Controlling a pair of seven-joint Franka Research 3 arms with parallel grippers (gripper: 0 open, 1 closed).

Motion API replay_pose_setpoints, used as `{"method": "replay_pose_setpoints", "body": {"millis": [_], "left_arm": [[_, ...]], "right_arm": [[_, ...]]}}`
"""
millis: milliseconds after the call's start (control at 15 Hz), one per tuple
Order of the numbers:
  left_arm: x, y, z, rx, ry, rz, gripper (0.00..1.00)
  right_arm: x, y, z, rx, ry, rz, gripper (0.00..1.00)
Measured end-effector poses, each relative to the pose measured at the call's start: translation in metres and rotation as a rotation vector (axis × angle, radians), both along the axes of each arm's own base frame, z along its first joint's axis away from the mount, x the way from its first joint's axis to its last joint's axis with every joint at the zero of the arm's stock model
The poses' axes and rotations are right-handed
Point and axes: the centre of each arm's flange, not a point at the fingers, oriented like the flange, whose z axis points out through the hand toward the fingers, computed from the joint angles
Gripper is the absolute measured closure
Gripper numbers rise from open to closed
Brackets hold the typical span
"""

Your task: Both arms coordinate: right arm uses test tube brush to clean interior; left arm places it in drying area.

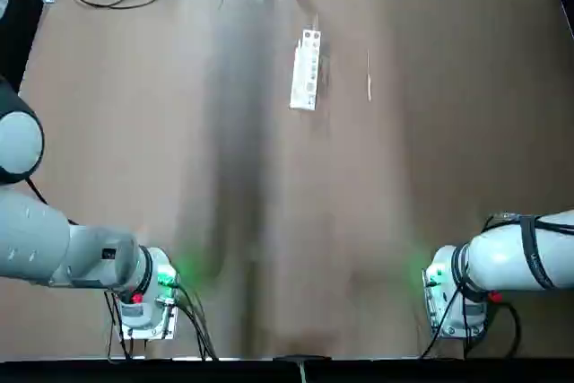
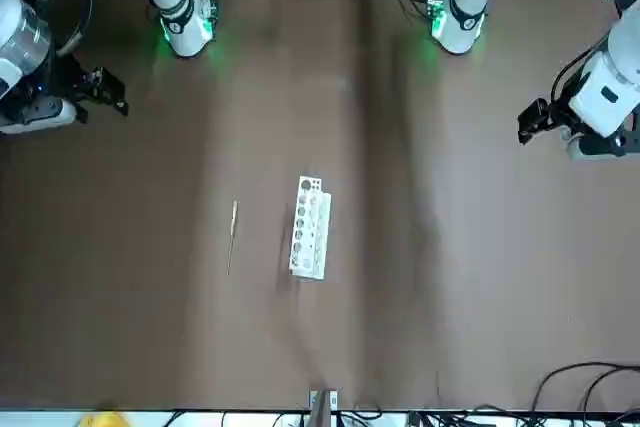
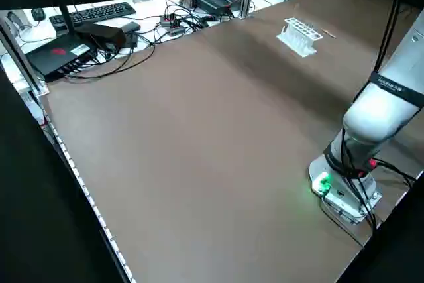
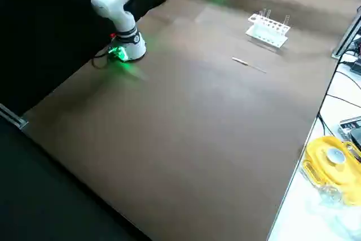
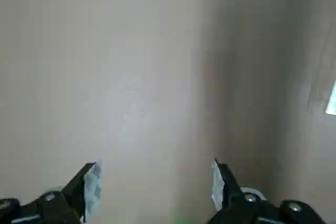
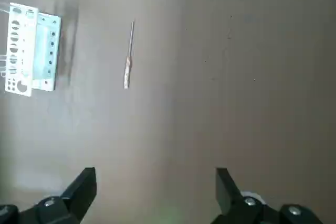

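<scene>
Right hand [image 6: 152, 192] open, test tube brush [image 1: 369, 74] lengthwise front-to-back (beside rack [image 1: 306, 70])

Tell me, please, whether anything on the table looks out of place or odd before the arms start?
Nothing stands out. The white rack stands upright on the table, and the test tube brush lies flat beside it, not touching. Both grippers are open, away from them.

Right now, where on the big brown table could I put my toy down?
Nearly anywhere: the brown table is bare between the arm bases and the small white holed rack. Only the far middle is taken, by that rack and the thin tan brush stick beside it.
</scene>
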Motion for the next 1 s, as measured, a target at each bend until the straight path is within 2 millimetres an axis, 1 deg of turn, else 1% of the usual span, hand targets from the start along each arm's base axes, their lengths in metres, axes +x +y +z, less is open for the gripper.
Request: {"method": "replay_pose_setpoints", "body": {"millis": [133, 400, 467, 533, 600, 667, 733, 800, 867, 1000], "left_arm": [[0.000, -0.001, -0.001, 0.000, 0.002, -0.001, 0.01], [0.001, -0.007, 0.002, -0.003, -0.011, -0.005, 0.01], [0.002, -0.008, 0.001, -0.004, -0.013, -0.006, 0.01], [0.004, -0.008, -0.002, -0.005, -0.014, -0.006, 0.01], [0.008, -0.009, -0.006, -0.006, -0.018, -0.007, 0.01], [0.012, -0.010, -0.011, -0.008, -0.019, -0.008, 0.01], [0.016, -0.011, -0.017, -0.008, -0.016, -0.011, 0.01], [0.019, -0.013, -0.024, -0.009, -0.008, -0.016, 0.01], [0.022, -0.015, -0.030, -0.008, 0.000, -0.020, 0.01], [0.026, -0.017, -0.039, -0.008, 0.013, -0.023, 0.01]], "right_arm": [[0.001, -0.008, 0.000, -0.001, 0.000, -0.015, 0.00], [0.003, -0.038, 0.000, -0.002, -0.002, -0.045, 0.00], [0.003, -0.041, 0.000, -0.001, -0.003, -0.044, 0.00], [0.004, -0.039, 0.000, -0.001, -0.004, -0.037, 0.00], [0.004, -0.032, -0.002, -0.001, 0.000, -0.020, 0.00], [0.006, -0.019, -0.009, -0.002, 0.009, 0.005, 0.00], [0.012, -0.001, -0.019, -0.004, 0.016, 0.034, 0.00], [0.020, 0.019, -0.035, -0.004, 0.017, 0.065, 0.00], [0.031, 0.041, -0.056, -0.005, 0.018, 0.098, 0.00], [0.049, 0.087, -0.104, -0.012, 0.031, 0.158, 0.00]]}}
